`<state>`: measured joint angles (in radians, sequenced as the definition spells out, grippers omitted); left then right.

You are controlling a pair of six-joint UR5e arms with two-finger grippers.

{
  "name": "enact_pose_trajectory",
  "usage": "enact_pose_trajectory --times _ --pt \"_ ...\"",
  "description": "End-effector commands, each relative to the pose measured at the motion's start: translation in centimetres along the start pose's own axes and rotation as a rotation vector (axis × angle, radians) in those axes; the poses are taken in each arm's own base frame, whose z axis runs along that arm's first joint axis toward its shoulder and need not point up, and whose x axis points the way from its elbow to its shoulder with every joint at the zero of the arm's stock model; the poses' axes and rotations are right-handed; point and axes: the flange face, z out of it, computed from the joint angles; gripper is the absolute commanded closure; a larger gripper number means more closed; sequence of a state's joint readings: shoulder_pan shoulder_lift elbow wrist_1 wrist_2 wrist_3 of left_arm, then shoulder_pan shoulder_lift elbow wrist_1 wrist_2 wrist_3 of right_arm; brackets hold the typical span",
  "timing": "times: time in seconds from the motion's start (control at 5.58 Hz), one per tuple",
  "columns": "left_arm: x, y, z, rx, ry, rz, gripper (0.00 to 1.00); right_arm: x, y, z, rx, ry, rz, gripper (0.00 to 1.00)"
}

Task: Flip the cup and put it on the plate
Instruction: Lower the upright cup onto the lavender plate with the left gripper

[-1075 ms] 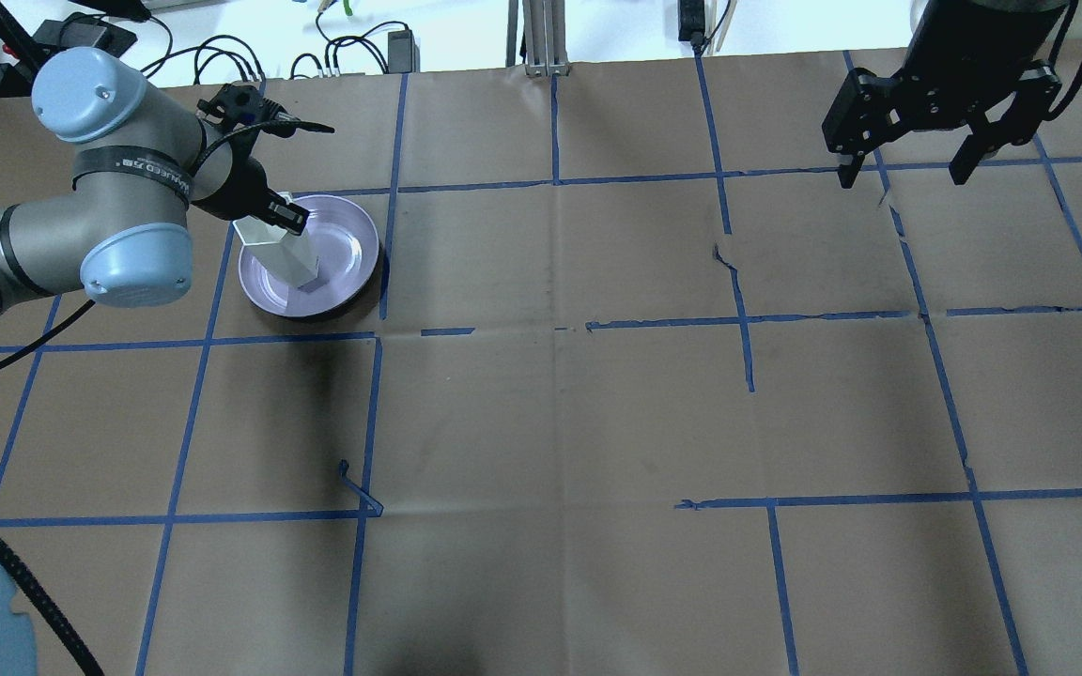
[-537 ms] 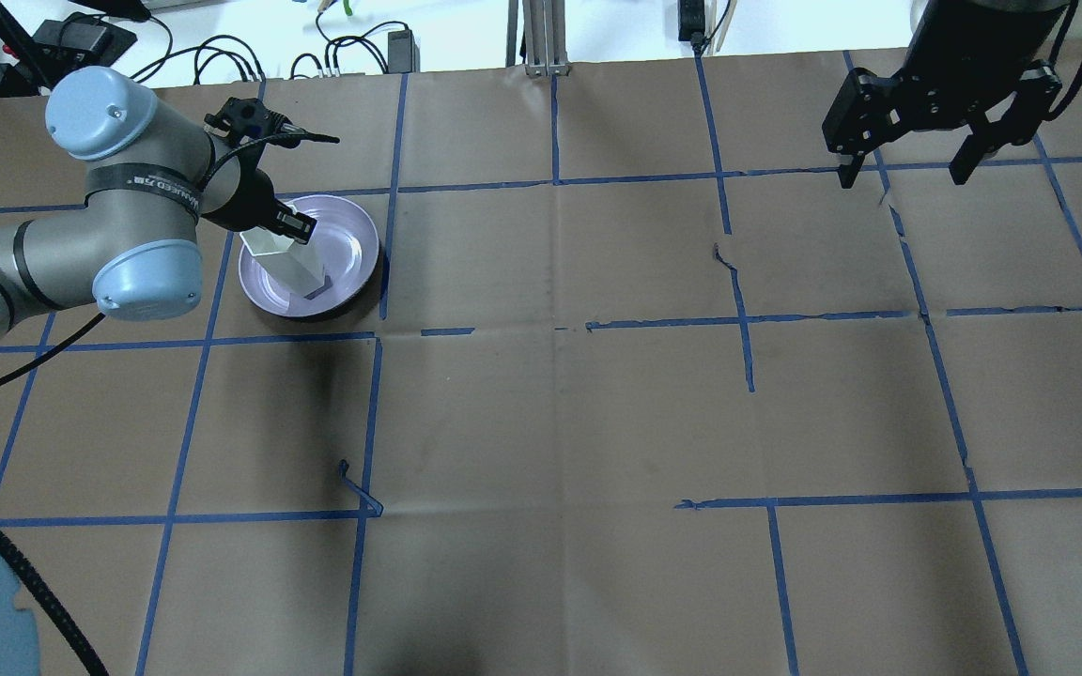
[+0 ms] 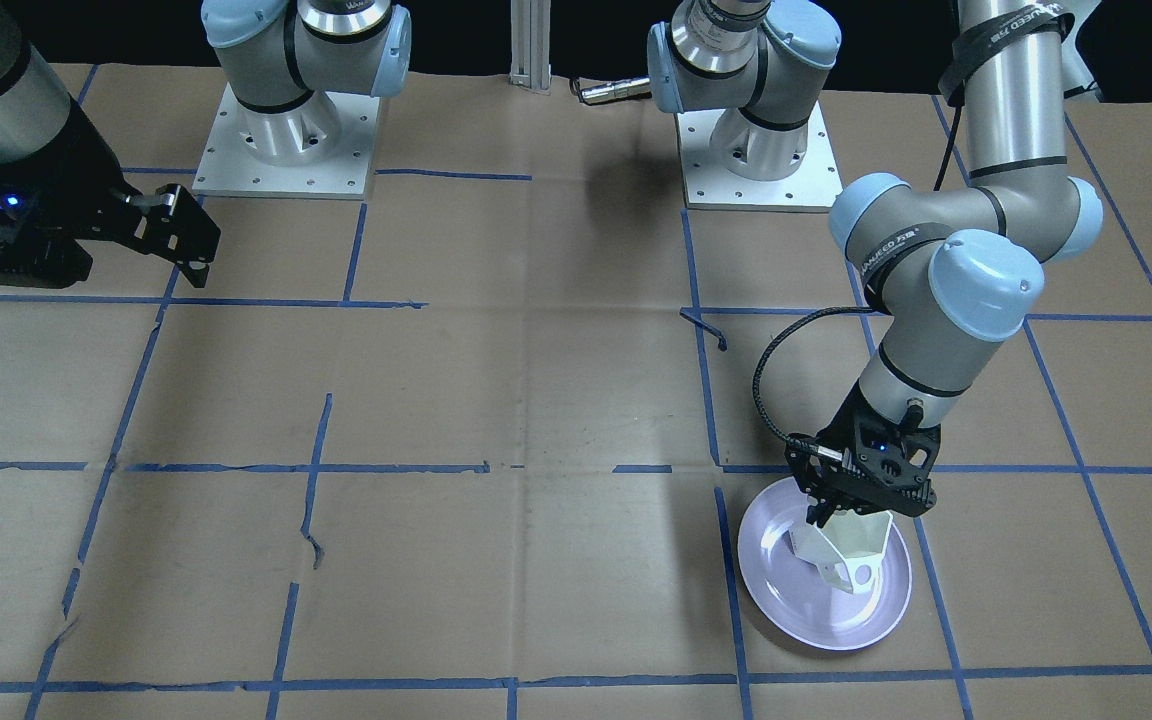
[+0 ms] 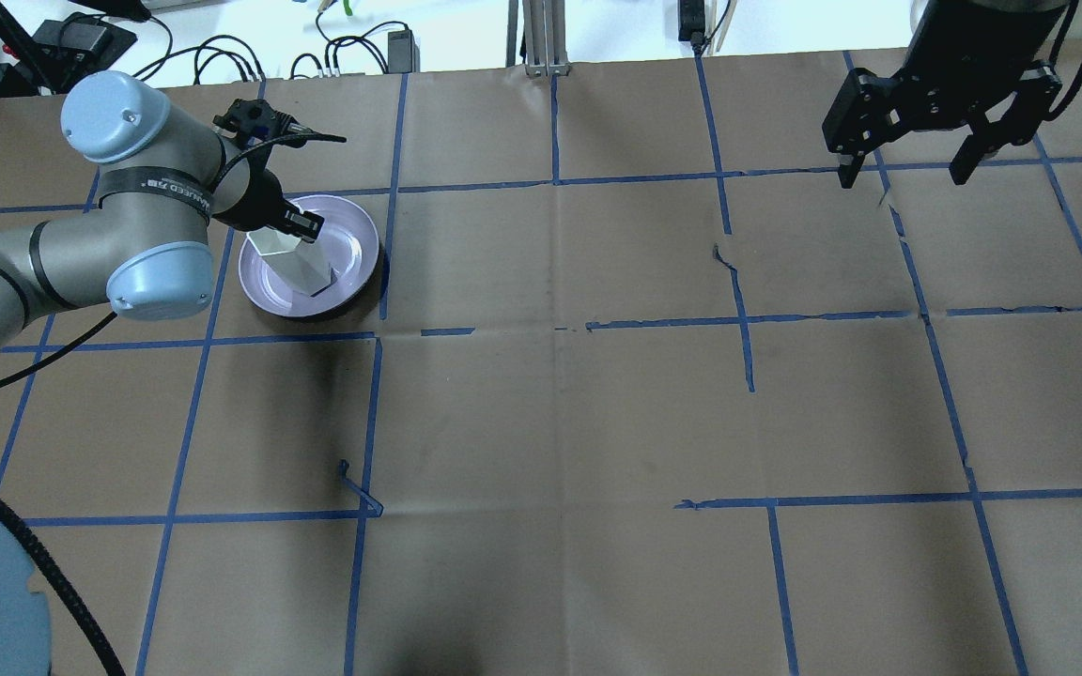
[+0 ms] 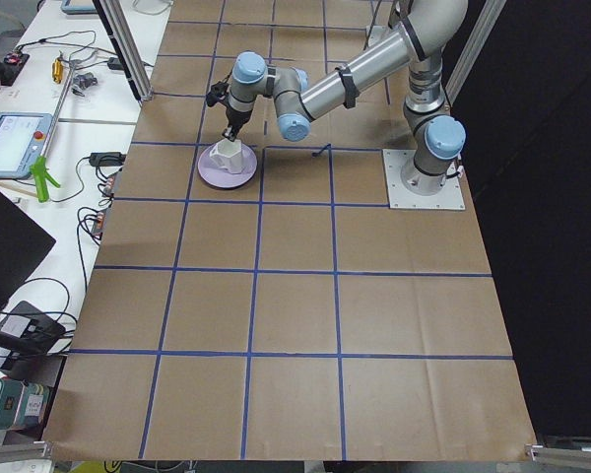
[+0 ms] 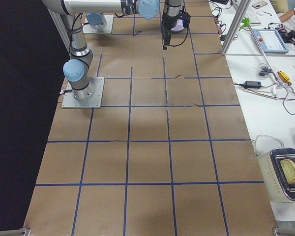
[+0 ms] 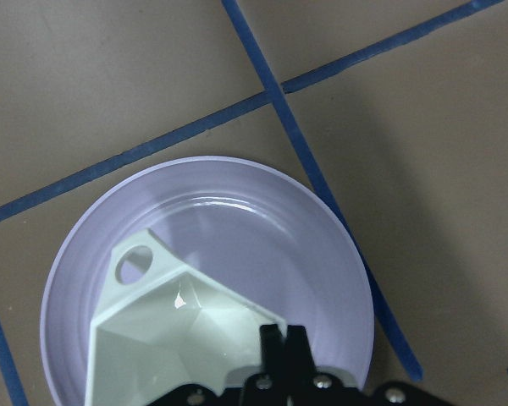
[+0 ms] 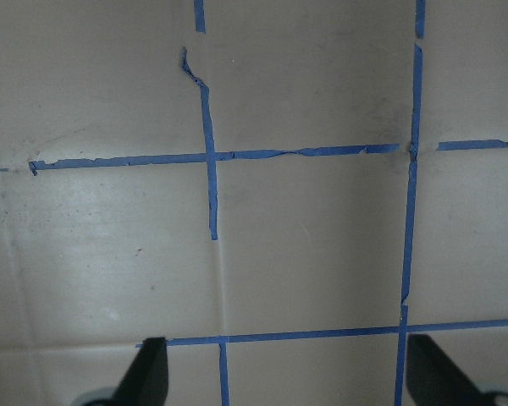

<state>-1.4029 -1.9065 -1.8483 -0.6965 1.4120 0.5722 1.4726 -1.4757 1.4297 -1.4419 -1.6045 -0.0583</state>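
Over the last second the left arm has lowered its wrist slightly over the plate (image 4: 353,239). With that the cup (image 4: 301,265) has kept much the same tilt, so it looks about the same size from overhead. The left gripper (image 4: 301,225) is pinched on the cup's rim wall. The wrist view looks straight down into the open mouth, with the handle off to one side and the lavender plate ringing it on all sides. The flip therefore looks essentially finished, and what remains is setting down and letting go. Whether the base already touches the plate is hard to tell, since no view shows the underside clearly; it seems at most barely above it. The right gripper (image 4: 903,174) has not moved, its fingers spread wide and holding nothing, well apart above the far side of the table (image 4: 597,422).
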Motion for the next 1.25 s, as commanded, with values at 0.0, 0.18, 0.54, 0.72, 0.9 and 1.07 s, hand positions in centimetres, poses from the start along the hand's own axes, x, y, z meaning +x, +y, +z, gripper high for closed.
enact_pose_trajectory --times 0.0,0.18,0.54,0.72,0.9,1.07 --pt "0.2 0.3 0.3 -0.011 0.003 -0.001 0.64 0.0 0.0 0.0 0.0 0.0 0.0 0.0" --pt "0.2 0.3 0.2 -0.017 0.003 -0.002 0.02 0.0 0.0 0.0 0.0 0.0 0.0 0.0" --pt "0.7 -0.4 -3.4 -0.058 0.016 -0.115 0.01 0.0 0.0 0.0 0.0 0.0 0.0 0.0" --pt "0.7 -1.0 -7.4 -0.136 -0.021 -0.226 0.01 0.0 0.0 0.0 0.0 0.0 0.0 0.0" --pt "3.5 -2.6 -12.6 -0.182 -0.005 -0.313 0.01 0.0 0.0 0.0 0.0 0.0 0.0 0.0" --pt "6.1 -4.2 -17.4 -0.211 -0.003 -0.399 0.01 0.0 0.0 0.0 0.0 0.0 0.0 0.0"
